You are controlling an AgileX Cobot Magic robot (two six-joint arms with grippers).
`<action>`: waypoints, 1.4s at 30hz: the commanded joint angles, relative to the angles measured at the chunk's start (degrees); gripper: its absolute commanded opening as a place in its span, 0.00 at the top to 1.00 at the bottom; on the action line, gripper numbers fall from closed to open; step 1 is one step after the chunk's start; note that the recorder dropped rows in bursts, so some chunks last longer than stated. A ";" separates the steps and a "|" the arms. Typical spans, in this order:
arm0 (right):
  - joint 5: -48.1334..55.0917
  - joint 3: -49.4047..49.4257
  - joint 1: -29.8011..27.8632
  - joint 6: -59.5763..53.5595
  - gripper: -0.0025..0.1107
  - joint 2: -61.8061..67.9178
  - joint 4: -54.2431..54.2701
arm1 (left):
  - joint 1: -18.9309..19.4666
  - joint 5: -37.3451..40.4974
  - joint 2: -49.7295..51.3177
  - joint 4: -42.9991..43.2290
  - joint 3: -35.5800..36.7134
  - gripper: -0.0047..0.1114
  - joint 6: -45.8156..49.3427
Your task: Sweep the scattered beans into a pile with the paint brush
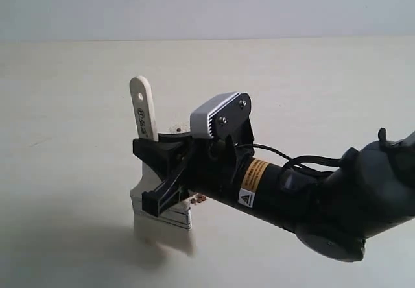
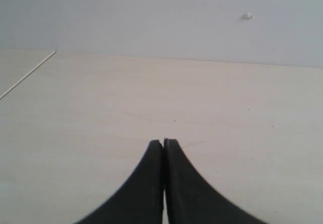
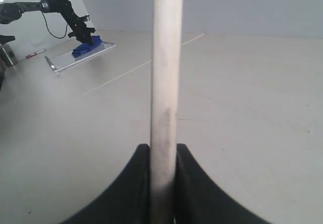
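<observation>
The paint brush (image 1: 143,109) stands nearly upright, wooden handle up, silver ferrule and pale bristles (image 1: 165,234) down on the table. My right gripper (image 1: 165,165) is shut on its handle just above the ferrule; in the right wrist view the handle (image 3: 165,72) runs up between the two black fingers (image 3: 136,183). A few reddish-brown beans (image 1: 198,198) show beside the ferrule, and a couple more (image 1: 178,130) behind the gripper; the arm hides the others. No pile shows. My left gripper (image 2: 163,143) is shut and empty above bare table, and does not appear in the exterior view.
The pale tabletop (image 1: 71,139) spreads on all sides, with a grey wall (image 1: 259,6) behind. In the right wrist view another arm (image 3: 65,14) and a blue object on a flat tray (image 3: 83,52) stand far off.
</observation>
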 commanded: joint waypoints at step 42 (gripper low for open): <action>39.96 -0.51 -2.73 -35.27 0.98 -26.49 29.26 | -0.13 -0.34 -0.37 0.23 0.22 0.96 0.21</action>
